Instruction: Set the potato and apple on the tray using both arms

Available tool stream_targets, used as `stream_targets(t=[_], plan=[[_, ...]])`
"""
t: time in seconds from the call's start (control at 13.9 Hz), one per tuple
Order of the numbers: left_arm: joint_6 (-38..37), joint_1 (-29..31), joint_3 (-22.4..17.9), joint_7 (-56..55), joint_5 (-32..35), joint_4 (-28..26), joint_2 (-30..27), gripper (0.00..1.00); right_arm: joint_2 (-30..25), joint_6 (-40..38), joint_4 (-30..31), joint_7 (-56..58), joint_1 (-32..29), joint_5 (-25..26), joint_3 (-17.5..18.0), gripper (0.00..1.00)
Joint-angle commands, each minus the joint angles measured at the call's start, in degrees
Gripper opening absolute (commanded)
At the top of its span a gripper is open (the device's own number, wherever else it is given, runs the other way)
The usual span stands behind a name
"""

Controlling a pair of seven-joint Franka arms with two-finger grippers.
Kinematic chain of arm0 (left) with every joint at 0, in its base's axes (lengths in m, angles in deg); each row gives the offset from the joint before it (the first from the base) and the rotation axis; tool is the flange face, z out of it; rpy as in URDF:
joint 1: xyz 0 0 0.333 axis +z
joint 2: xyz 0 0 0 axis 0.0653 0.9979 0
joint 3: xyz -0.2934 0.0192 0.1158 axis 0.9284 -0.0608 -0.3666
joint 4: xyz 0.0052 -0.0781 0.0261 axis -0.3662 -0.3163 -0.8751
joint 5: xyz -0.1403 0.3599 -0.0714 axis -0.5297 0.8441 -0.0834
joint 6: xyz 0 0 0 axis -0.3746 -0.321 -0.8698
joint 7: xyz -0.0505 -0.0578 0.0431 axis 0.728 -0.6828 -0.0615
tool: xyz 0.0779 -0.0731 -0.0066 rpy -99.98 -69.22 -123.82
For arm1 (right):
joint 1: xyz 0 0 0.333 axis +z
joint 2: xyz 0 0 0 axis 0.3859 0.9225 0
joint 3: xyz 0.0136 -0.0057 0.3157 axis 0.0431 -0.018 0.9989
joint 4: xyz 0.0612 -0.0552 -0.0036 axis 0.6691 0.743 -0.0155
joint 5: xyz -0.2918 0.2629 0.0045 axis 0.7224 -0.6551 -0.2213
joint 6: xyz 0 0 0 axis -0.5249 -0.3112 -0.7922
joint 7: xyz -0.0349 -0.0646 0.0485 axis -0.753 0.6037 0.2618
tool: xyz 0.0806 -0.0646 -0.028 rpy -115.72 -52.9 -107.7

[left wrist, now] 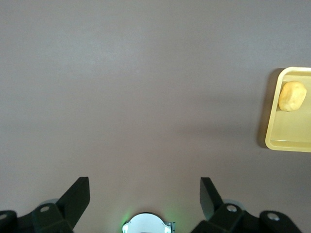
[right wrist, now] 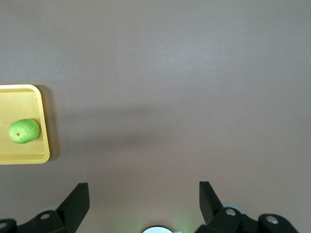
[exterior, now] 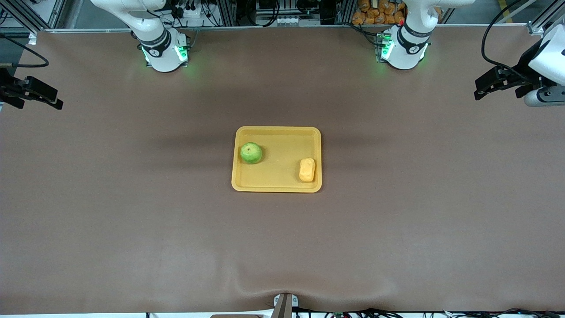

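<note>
Potato and apple on tray — each wrist view shows one.

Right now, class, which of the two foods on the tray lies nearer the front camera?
The potato, the oblong yellow-orange lump toward the left arm's end of the tray. The round green apple sits farther from the camera, toward the right arm's end.

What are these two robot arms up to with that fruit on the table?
Nothing is being handled right now. The green apple and the yellow-orange potato both lie in the yellow tray at mid-table, apart from each other, the apple toward the right arm's end, the potato toward the left arm's. The left gripper and the right gripper hang open and empty over bare table at their own ends, well clear of the tray.
</note>
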Motion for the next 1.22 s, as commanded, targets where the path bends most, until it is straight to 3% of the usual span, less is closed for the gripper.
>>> stream_targets(t=[0.0,0.5,1.15], plan=[[-0.55,-0.01,-0.46,0.19,-0.94,0.41,-0.38,1.0,-0.68,-0.89,-1.01,0.54,-0.15,0.6,0.94,1.0],[-0.55,-0.01,-0.55,-0.16,-1.03,1.55,-0.03,1.0,-0.68,-1.94,-0.57,0.45,3.45,0.51,0.76,1.0],[-0.55,-0.01,-0.46,-0.6,-1.11,1.46,-0.03,1.0,0.29,1.57,-1.63,0.27,0.38,0.16,0.23,1.0]])
